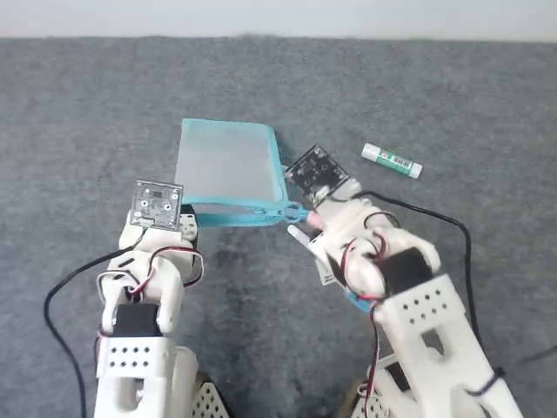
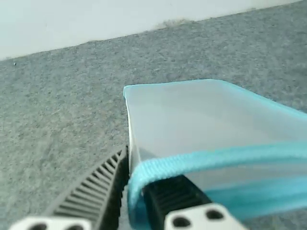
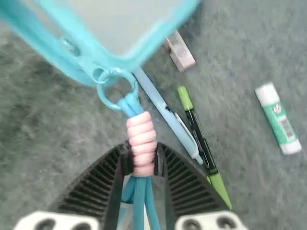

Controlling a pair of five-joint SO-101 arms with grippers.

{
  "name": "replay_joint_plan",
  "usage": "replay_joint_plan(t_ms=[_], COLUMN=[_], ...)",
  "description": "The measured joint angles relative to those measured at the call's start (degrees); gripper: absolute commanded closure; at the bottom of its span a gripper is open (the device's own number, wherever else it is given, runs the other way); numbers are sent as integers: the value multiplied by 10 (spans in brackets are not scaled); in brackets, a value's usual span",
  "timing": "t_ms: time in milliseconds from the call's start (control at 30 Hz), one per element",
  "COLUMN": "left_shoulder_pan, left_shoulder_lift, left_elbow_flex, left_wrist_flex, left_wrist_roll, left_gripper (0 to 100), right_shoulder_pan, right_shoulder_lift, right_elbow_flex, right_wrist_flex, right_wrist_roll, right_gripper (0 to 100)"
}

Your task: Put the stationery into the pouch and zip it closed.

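Note:
A translucent pouch [image 1: 228, 165] with teal edging is held above the grey carpet. My left gripper [image 1: 191, 219] is shut on the pouch's near left corner, its fingers [image 2: 108, 189] clamped across the teal zip edge [image 2: 192, 160]. At the pouch's near right corner, my right gripper [image 1: 306, 218] is shut on the zip's pink-beaded pull cord [image 3: 141, 143], which hangs from the teal ring [image 3: 113, 89]. Beside that corner lie a blue pen [image 3: 168, 115], a green pen [image 3: 201, 139] and a small eraser [image 3: 180, 51]. A green and white glue stick [image 1: 392, 160] lies further right.
Grey carpet [image 1: 104, 113] covers the whole table, with open room to the left of the pouch and beyond it. A pale wall [image 2: 96, 19] bounds the far edge. Black cables [image 1: 452, 228] trail from both arms near the front.

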Motion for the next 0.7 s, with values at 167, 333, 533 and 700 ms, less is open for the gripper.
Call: replay_joint_plan(t_ms=[167,333,533,700], left_shoulder_pan=[0,-4,-23,-23], left_shoulder_lift=[0,0,0,0], left_elbow_flex=[0,0,0,0], left_wrist_flex=[0,0,0,0], left_wrist_roll=[13,14,18,20], left_gripper=[989,989,989,989], right_shoulder_pan=[30,33,33,34], right_shoulder_lift=[41,53,58,58], right_elbow_flex=[-17,-17,-18,-18], right_wrist_flex=[-3,-7,-10,23], right_wrist_roll=[0,0,0,0], right_gripper=[991,991,969,781])
